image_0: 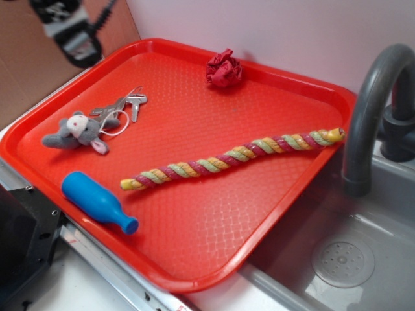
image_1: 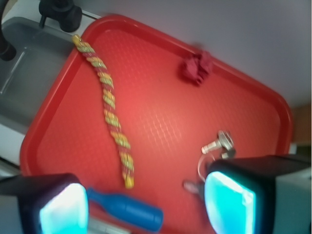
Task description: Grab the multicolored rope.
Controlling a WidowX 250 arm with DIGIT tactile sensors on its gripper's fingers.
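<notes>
With the pincer (image_1: 146,204) wide open, empty and high over the red tray (image_0: 194,272), lower it across the multicolored rope (image_0: 233,157), which lies diagonally from near the blue bottle (image_0: 98,201) toward the sink-side edge; straddle its middle.

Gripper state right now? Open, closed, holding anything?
Gripper: open and empty, its two pads wide apart in the wrist view, above the red tray, not touching the multicolored rope.
</notes>
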